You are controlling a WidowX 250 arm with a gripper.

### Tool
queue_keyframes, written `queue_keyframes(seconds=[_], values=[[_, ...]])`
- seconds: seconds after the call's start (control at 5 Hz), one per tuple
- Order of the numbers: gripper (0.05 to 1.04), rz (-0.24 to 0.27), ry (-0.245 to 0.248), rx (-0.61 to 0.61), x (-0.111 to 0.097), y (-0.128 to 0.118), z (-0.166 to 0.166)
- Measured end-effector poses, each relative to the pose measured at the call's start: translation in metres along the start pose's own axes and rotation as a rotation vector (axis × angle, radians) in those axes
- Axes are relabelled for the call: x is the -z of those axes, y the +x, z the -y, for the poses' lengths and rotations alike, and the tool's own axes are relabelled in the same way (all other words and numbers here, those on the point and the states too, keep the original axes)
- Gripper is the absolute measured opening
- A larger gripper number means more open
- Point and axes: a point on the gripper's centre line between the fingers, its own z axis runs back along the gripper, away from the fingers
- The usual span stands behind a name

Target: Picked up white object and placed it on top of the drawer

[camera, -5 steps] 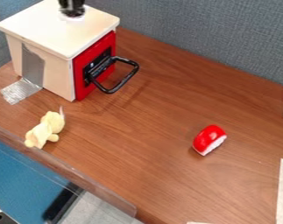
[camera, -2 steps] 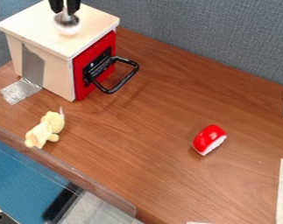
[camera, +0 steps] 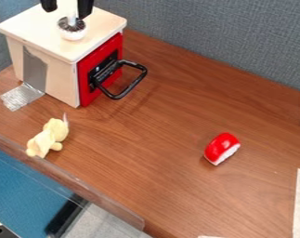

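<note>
The job looks to be at its letting-go step: the white object (camera: pixel 72 34) stands on the pale top of the drawer (camera: pixel 39 29), at about eleven o'clock as the camera sees it, on the part of that top toward four o'clock. It is a rounded white base with a dark, bristly-looking ring above it and a pale stem rising toward twelve. The hand (camera: pixel 67 12) is right over it, and I'd call it released: its two black fingers are spread wide, one out at nine o'clock from the stem, the other at three. Clear space shows on the nine o'clock side; the three o'clock finger is near enough to the stem that I can't tell whether they touch. Nothing looks gripped. What's wanted next, I'd judge, is a straight lift with the fingers kept apart, since a sideways drift could catch the stem and tip the thing over. Once the hand is clear, the placing should be as good as finished. Out on the tabletop (camera: pixel 152 181), the yellow plush toy (camera: pixel 48 138) lies between eight and nine o'clock and the red-and-white piece (camera: pixel 221 148) at four, neither in the way of that lift.
</note>
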Motion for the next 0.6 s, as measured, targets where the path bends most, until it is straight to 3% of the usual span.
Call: queue_keyframes(seconds=[0.4, 0.6], values=[[0.999, 0.133, 0.077, 0.167, -0.049, -0.003, 0.021], [0.999, 0.128, 0.077, 0.167, -0.048, -0.004, 0.021]])
